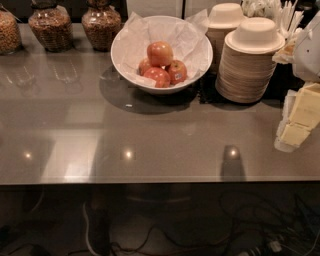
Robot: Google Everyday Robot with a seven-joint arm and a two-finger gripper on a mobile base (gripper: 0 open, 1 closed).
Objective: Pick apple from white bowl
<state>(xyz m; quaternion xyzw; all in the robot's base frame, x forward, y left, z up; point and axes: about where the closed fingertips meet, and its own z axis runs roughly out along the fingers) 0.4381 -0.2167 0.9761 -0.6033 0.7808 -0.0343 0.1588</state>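
The white bowl stands at the back middle of the grey counter, lined with crumpled white paper. Several red-orange apples lie in it; the top apple rests on the others, and one has a small sticker. My gripper, white with pale yellow parts, comes in at the right edge of the view. It is well above the counter, well to the right of and nearer than the bowl, and it holds nothing that I can see.
Two stacks of tan disposable bowls stand right of the white bowl, between it and my gripper. Three glass jars of snacks line the back left. White cutlery is at the back right. The counter's front edge runs across the view.
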